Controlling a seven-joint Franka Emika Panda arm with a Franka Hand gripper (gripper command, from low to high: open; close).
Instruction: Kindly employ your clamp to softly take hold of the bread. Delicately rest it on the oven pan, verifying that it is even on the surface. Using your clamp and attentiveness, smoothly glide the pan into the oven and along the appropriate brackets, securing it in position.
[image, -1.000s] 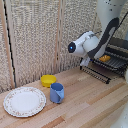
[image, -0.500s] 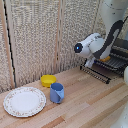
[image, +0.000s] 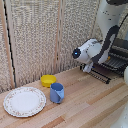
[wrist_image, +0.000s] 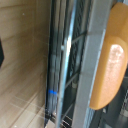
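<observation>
In the exterior view the clamp sits by the oven's open glass door, which is folded down low over the table. The arm's white end block hides the fingers there. In the wrist view the orange-brown bread lies on the oven pan's dark wire bars. A dark finger shows at the picture's edge, and a blue-tipped piece lies against the bars. The jaws are open and do not grip the pan.
On the wooden table at the exterior view's left stand a round patterned plate, a blue mug and a yellow bowl. A ribbed beige wall stands behind them.
The arm's end has moved towards the exterior view's right, closer to the oven, and a little lower. Plate, mug and bowl have not moved.
</observation>
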